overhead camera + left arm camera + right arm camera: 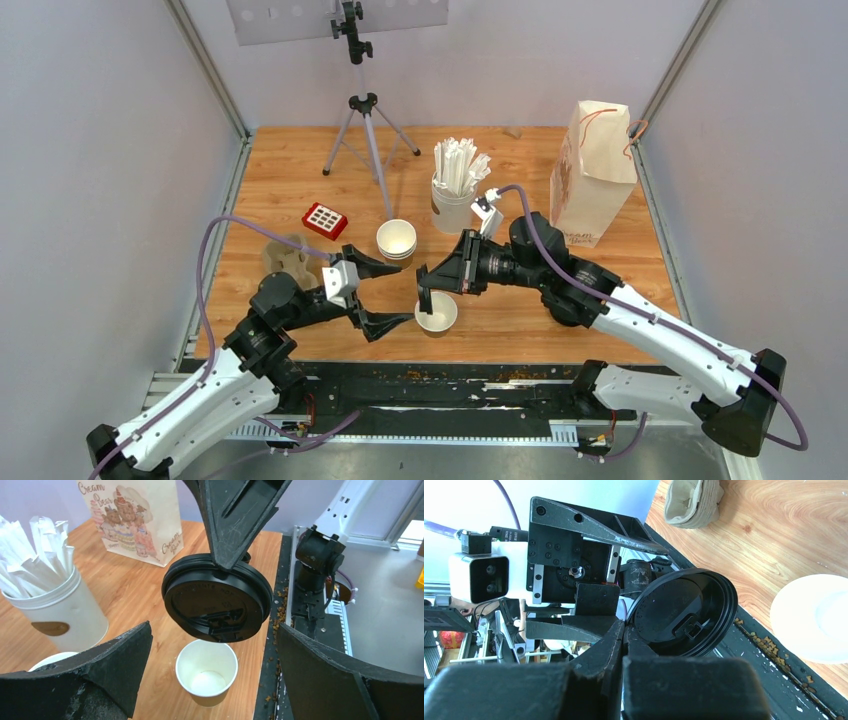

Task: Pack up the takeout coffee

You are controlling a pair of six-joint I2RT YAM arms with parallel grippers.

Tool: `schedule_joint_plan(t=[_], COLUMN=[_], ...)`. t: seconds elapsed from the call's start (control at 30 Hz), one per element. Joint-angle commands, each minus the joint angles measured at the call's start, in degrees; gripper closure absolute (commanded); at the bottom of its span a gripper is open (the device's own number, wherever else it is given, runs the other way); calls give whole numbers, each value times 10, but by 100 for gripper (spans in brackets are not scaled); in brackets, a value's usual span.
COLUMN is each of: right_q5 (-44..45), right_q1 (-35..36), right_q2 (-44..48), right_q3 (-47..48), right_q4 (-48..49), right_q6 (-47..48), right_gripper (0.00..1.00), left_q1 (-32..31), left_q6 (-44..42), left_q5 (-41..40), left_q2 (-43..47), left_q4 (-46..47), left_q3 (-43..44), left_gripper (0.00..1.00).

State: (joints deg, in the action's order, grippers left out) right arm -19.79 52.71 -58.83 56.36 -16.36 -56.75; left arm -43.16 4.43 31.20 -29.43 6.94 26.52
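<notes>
Left gripper (402, 293) gapes wide, facing the right gripper (426, 283), clamped tight.

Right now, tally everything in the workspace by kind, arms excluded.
Single paper cup: 1
Stack of paper cups: 1, number of cups in it unclear
Black lid, held by the right pincer: 1
White cup of straws: 1
Paper bag: 1
Cardboard carrier: 1
Red keypad: 1
Tripod: 1
Stack of black lids on the table: 1, number of lids in it unclear
Total: 9
</notes>
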Motion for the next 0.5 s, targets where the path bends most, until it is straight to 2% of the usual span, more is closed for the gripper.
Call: schedule_joint_plan(t=[0.0, 0.47], right_q5=[-11, -15], right_q1=[5, 22], right_q2=[10, -1], right_q3=[-4, -14], right_q4=[40, 70], right_q6=[-12, -21], right_gripper=[100, 100], left_q1=[-3, -3], left_q6=[-7, -13], left_q5=[27, 61], left_q2=[-8, -40], left_q4=[63, 81], left_q3=[1, 1], left_gripper=[0, 0])
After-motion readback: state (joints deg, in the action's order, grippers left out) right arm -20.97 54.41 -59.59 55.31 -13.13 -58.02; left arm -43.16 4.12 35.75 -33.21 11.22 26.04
